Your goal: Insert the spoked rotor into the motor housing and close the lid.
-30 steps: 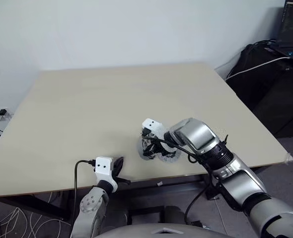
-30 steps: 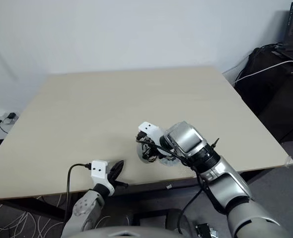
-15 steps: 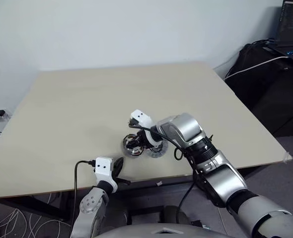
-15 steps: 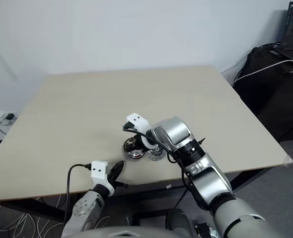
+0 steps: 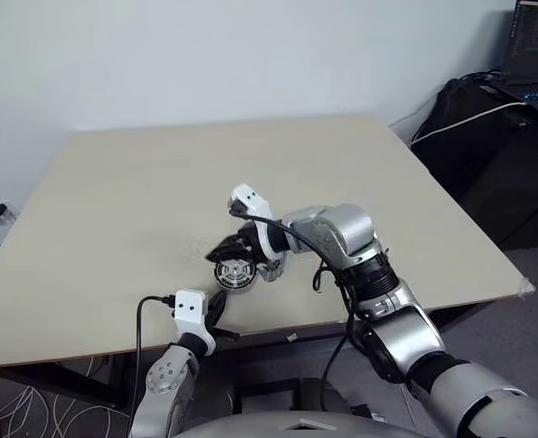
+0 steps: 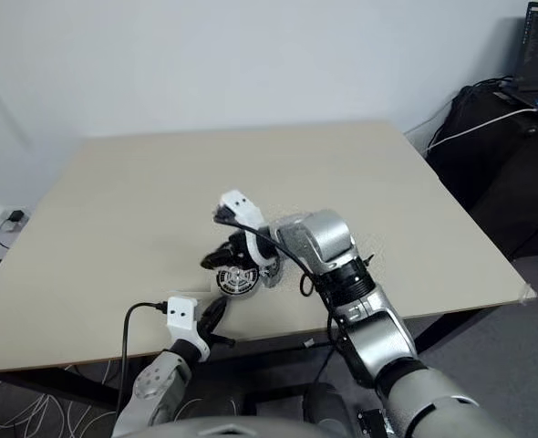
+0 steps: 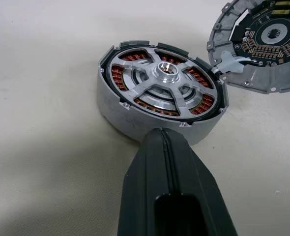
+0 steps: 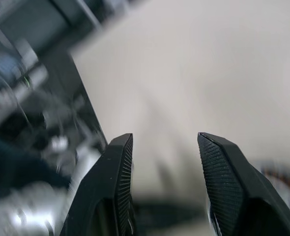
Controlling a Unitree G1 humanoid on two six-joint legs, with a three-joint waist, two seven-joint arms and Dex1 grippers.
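Left wrist view looks straight onto the motor housing [image 7: 159, 101], which stands flat on the beige table [image 5: 160, 182] near its near edge. The spoked rotor [image 7: 165, 84] sits inside the housing, its spokes running from the bright central hub out over the copper-brown windings. The lid [image 7: 263, 44] sits tilted on the table just beside the housing, to its right, dark circuit face toward the camera; a short pale cable at its rim reaches the housing's edge.

The left gripper [image 7: 165, 142] has its two black fingers pressed fully together with nothing between them, its tip close in front of the housing's near wall; whether it touches the wall cannot be told.

The right gripper [image 8: 164, 162] hangs above the table just over and to the left of the housing, pointing left. Its ribbed fingers [image 8: 119, 167] stand partly apart, with a clear gap and nothing held between them
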